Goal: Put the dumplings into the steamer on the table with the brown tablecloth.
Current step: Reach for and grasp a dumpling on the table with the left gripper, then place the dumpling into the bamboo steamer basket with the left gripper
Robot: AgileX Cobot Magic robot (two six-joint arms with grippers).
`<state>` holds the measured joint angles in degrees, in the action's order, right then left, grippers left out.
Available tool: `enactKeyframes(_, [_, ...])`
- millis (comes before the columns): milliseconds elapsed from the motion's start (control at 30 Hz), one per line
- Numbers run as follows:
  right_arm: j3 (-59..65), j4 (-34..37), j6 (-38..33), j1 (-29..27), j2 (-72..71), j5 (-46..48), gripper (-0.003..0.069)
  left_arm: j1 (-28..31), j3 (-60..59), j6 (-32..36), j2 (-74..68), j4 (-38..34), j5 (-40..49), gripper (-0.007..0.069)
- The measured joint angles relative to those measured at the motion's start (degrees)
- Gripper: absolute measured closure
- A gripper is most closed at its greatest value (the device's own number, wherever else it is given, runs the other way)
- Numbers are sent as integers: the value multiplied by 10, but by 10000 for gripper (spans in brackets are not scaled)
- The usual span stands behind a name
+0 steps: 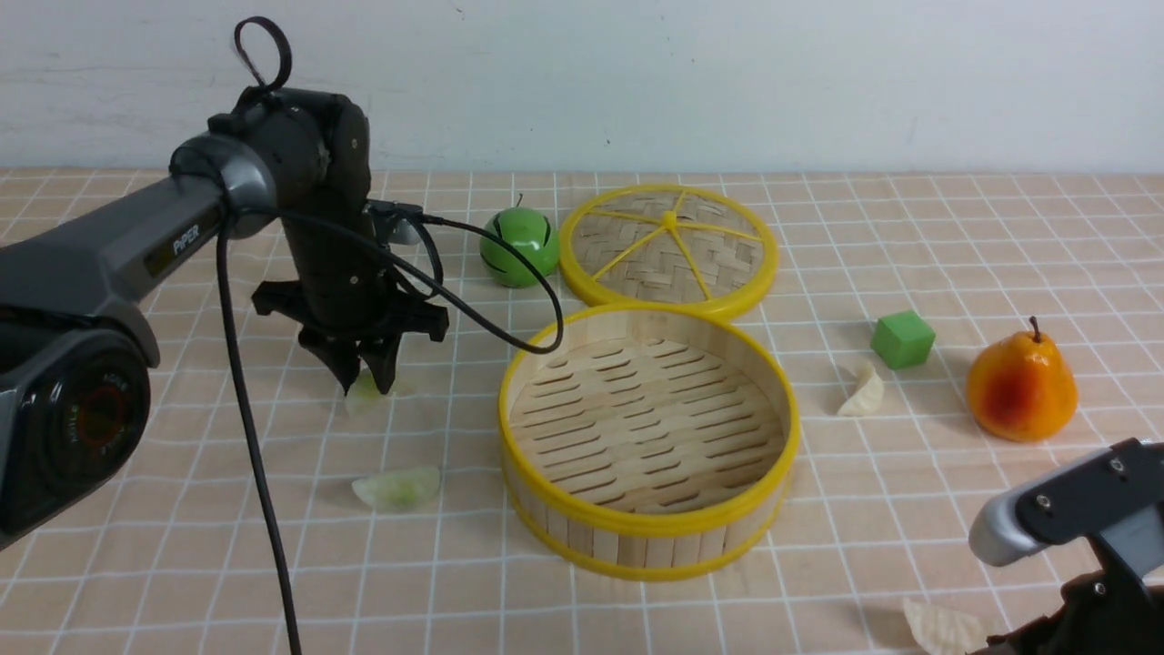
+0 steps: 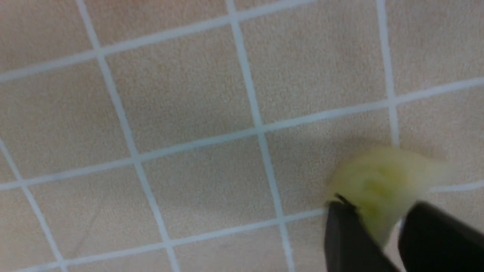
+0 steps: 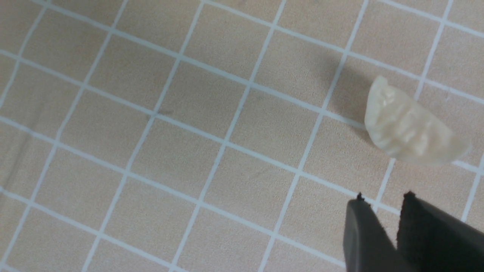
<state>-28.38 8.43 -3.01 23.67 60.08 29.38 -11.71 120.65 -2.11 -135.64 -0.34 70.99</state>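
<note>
My left gripper points down at the cloth left of the steamer, closing on a pale green dumpling. In the left wrist view the blurred dumpling sits between the black fingertips of the left gripper. A second green dumpling lies nearer the front. One cream dumpling lies right of the steamer, another at the front right. My right gripper is part open and empty, just short of that dumpling. The steamer holds nothing.
The woven steamer lid lies flat behind the steamer, with a green ball-shaped fruit to its left. A green cube and an orange pear stand at the right. The left arm's cable hangs over the steamer's rim.
</note>
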Motion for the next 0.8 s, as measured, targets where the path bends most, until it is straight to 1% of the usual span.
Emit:
enactKeyframes(33, [0,0,0,0,0,-2,501,0,0,-3,0,0,0,516])
enactKeyframes(133, [0,0,0,0,0,-4,501,0,0,-15,1,3,0,541])
enactKeyframes(367, [0,1,0,0,0,-4,501,4,-1,-29,7,-22,-1,545])
enactKeyframes(467, [0,1,0,0,0,-4,496,4,-5,-30,25,-72,-4,638])
enactKeyframes(567, [0,1,0,0,0,-4,491,-6,-8,-30,60,-97,-4,638])
enactKeyframes(767, [0,1,0,0,0,-4,487,-42,-7,-29,126,-94,-4,638])
enactKeyframes(800, [0,1,0,0,0,-5,485,-58,-7,-30,133,-94,-4,638])
